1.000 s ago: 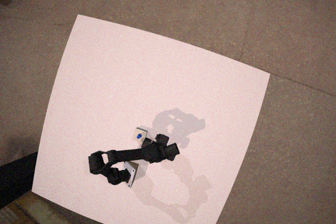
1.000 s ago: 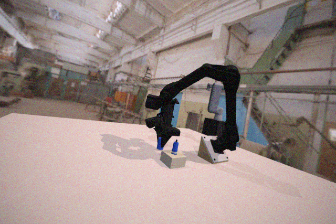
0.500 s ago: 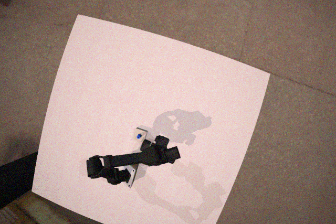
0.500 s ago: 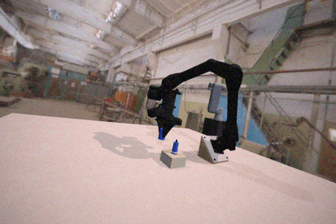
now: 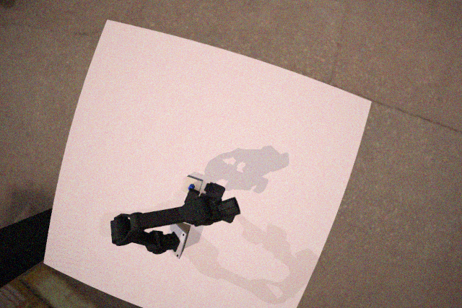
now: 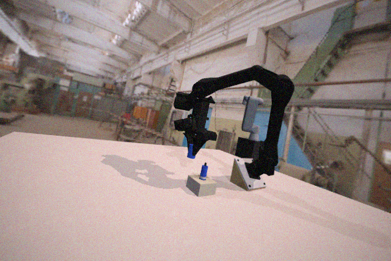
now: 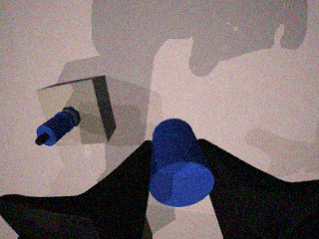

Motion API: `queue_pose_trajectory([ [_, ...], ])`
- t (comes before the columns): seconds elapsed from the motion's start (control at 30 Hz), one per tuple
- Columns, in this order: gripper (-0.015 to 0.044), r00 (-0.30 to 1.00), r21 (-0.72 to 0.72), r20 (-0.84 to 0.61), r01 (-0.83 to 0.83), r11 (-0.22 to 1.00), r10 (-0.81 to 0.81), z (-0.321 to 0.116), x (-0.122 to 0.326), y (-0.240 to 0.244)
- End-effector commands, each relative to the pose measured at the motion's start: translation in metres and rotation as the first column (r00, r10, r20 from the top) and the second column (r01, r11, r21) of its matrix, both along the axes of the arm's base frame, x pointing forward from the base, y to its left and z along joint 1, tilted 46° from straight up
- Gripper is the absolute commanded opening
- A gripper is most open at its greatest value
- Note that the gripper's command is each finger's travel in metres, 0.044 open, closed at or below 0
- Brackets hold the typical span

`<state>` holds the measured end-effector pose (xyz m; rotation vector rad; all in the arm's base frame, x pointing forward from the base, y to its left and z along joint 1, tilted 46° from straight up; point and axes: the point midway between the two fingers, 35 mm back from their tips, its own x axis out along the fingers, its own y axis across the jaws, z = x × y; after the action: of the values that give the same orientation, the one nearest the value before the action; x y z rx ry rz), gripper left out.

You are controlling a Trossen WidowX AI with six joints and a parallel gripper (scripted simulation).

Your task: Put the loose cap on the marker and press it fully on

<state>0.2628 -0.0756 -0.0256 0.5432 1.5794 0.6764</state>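
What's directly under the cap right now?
Bare table, not the marker. The cap hangs in the gripper, above and to one side of the marker in its holder block. The cap's inside is hidden.

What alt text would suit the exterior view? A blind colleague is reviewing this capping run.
A black robot arm's gripper holds a blue cap in the air, above and slightly to the left of a blue marker that stands upright and uncapped in a grey holder block. The block sits on a pale table, with an industrial hall blurred behind.
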Motion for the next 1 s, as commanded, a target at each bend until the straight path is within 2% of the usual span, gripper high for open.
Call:
queue_pose_trajectory([
  [0.0,0.0,1.0,0.003,-0.003,0.002,1.0,-0.002,0.014,0.003,0.007],
  [0.73,0.0,1.0,0.01,-0.005,0.001,1.0,-0.001,0.091,0.004,0.048],
  [0.97,0.0,1.0,0.011,-0.005,0.001,1.0,-0.001,0.089,0.003,0.053],
])
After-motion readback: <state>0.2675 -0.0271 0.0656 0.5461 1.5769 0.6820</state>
